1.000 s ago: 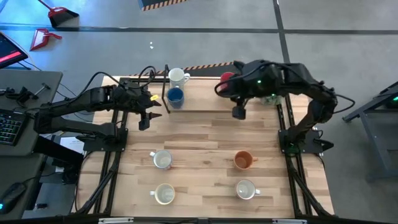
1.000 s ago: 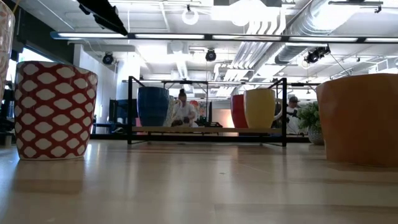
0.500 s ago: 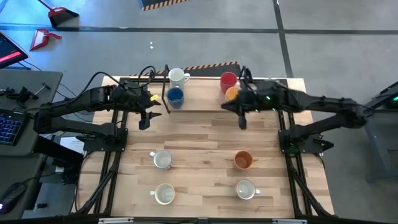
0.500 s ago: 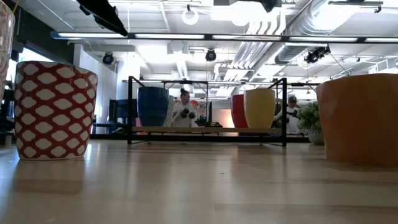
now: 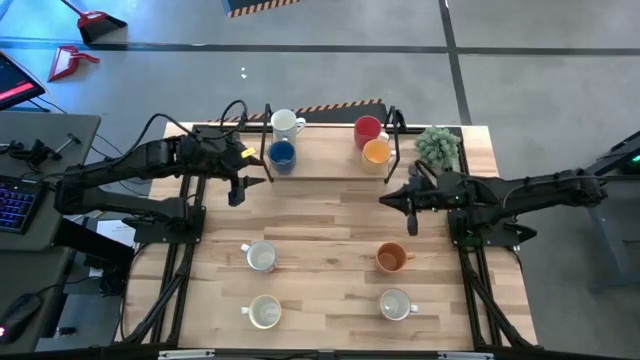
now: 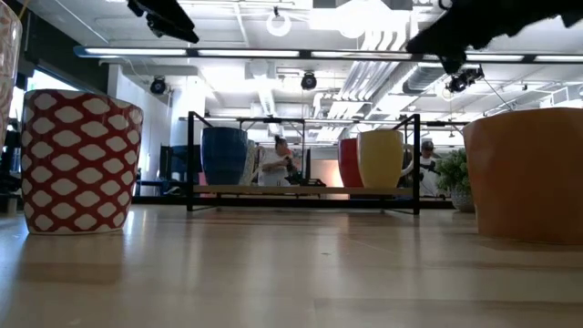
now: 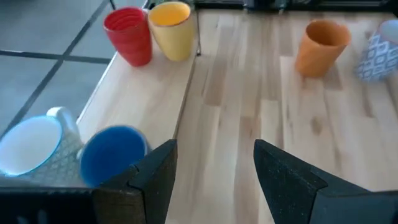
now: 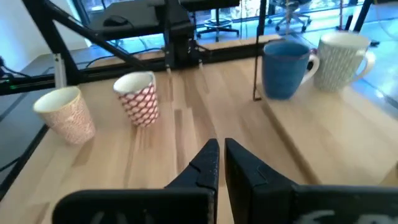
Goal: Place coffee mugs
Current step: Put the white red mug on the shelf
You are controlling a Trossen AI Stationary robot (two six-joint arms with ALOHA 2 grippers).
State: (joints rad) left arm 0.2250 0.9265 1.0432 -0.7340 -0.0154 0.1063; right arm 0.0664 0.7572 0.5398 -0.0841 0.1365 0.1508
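Wooden bench (image 5: 330, 225), workshop floor around. Item: coffee mugs, eight. Four sit on the raised shelf (image 5: 330, 178) at 12 o'clock, likely their goal: white (image 5: 285, 122), blue (image 5: 281, 154), red (image 5: 367, 129), yellow (image 5: 376, 151). Four wait toward 6 o'clock. Left gripper (image 5: 238, 186), 10 o'clock, jaws wide, empty. Right gripper (image 5: 404, 205), 3 o'clock, jaws closed, empty.

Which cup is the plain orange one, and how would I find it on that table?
Start at the raised wooden shelf along the table's far edge, then come to the near half, where four mugs stand in a square. The round darker orange ceramic mug is the far right one, beside the right arm's base. Its three neighbours are all white or cream inside, with patterned outsides.
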